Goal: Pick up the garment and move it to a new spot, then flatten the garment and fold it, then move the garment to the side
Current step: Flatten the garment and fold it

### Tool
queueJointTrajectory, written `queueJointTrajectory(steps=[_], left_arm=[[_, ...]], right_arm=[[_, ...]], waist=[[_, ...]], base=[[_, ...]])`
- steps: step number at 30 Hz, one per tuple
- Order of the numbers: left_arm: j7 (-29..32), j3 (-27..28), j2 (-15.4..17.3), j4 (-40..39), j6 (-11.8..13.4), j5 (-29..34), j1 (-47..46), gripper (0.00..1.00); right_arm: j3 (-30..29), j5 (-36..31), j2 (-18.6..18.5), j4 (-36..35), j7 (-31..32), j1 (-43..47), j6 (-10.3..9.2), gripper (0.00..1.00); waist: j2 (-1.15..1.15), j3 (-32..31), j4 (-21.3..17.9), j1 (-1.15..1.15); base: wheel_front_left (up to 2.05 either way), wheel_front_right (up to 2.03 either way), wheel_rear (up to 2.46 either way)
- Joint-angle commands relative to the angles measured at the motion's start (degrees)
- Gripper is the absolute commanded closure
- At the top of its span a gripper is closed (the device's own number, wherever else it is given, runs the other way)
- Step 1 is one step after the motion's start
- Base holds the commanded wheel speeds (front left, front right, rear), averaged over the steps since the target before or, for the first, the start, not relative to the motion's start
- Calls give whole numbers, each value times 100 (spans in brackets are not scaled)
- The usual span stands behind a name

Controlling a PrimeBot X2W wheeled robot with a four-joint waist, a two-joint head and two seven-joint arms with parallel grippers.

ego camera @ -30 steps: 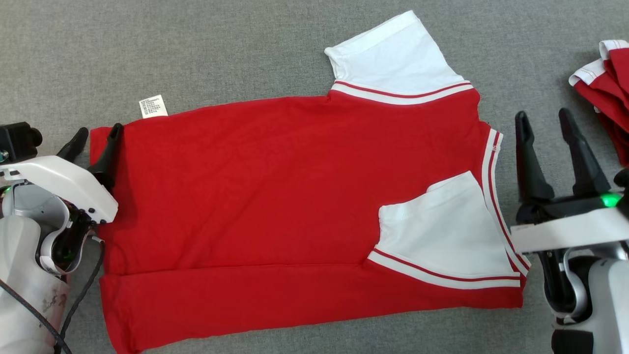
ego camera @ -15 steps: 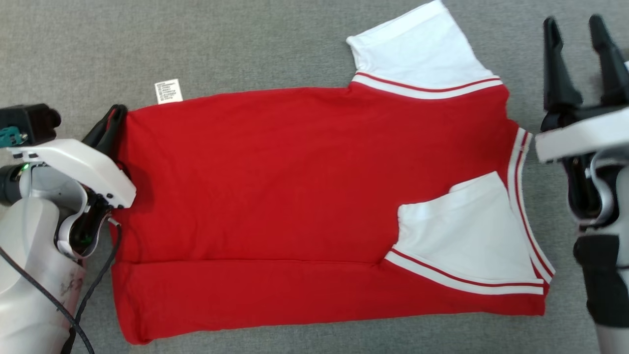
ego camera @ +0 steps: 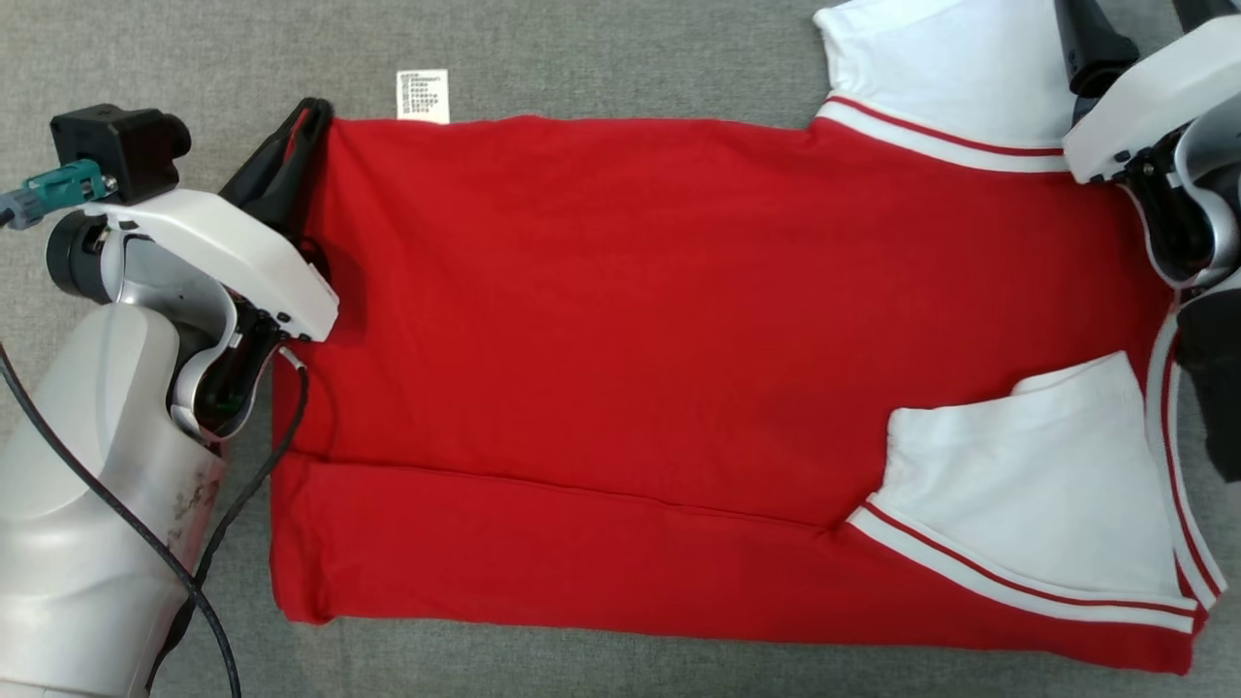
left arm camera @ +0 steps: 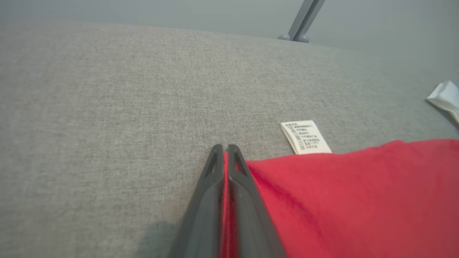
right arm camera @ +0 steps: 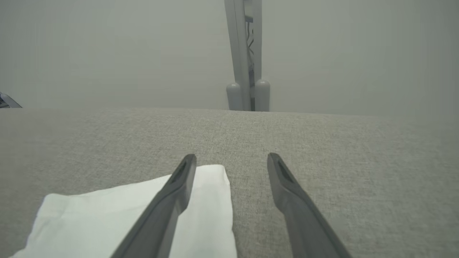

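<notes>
Reading this as the fold step, with the far long edge up next. Got the left gripper [ego camera: 308, 109] clamped flat on the hem corner of the red T-shirt [ego camera: 630, 320], up at 10 o'clock in the head view, with a sliver of red cloth pinched between the fingers in the left wrist view. Got the right gripper [right arm camera: 232, 157] spread wide and holding nothing, out over the far white sleeve [ego camera: 940, 68] at 1 o'clock. One finger over the sleeve's corner, the other over bare grey fabric surface [ego camera: 582, 48]. Can't tell whether touching yet.

To do it well:
- Bite in at the shoulder, near the striped seam, not just the loose sleeve tip. Otherwise probably ends up lifting sleeve alone.
- Match heights on both sides and lift only enough to clear.
- Carry toward 6 o'clock together, keeping that edge taut between the two grips.
- Go slow. Looks like thin knit, likely to sag mid-span or slip out of a shallow pinch.
- Mind the care label [ego camera: 423, 95] poking out at 11 o'clock.

As for looks: lying flat, hem at 9 o'clock, striped neck trim [ego camera: 1166, 446] at 3 o'clock. Red body, white sleeves. Near sleeve [ego camera: 1037, 485] folded in onto the body at 4 o'clock. Near long edge turned up in a strip along 6 o'clock, with a crisp crease. Pretty smooth otherwise.
</notes>
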Motion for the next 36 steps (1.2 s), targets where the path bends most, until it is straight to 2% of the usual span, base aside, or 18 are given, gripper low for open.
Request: queueJointTrajectory(steps=[1,11,12,13,14,15,17,26,36], left_arm=[[8,-75,-45,127,5,59,-35,100],[-112,-161,-128,295,-28,79,-168,100],[-136,-165,-135,304,-32,80,-165,100],[-158,-167,-141,313,-33,83,-177,100],[-186,-160,-142,324,-34,81,-195,100],[-216,-152,-144,333,-33,77,-209,100],[-281,-133,-137,355,-34,70,-230,100],[-491,-7,11,83,-48,-19,-198,100],[-499,153,456,-992,406,78,447,100]], right_arm=[[89,51,-74,212,162,-202,2,0],[864,455,-238,680,1121,-639,2,0],[943,505,-273,677,1213,-659,3,17],[1008,576,-296,665,1305,-679,3,54],[1070,641,-327,634,1354,-697,3,69],[1122,711,-362,591,1384,-717,2,100],[1247,870,-428,478,1467,-709,1,100],[1244,1209,-748,-114,930,-725,1,100],[1017,1171,-892,-1216,642,-128,2,100]], waist=[[0,98,89,0],[0,220,102,0],[0,222,100,0],[0,221,98,0],[0,218,96,0],[0,212,93,0],[0,189,84,0],[0,-14,10,0],[0,-379,-205,0]], base=[[0,0,0],[0,0,0],[0,0,0],[0,0,0],[0,0,0],[0,0,0],[0,0,0],[0,0,0],[0,0,0]])
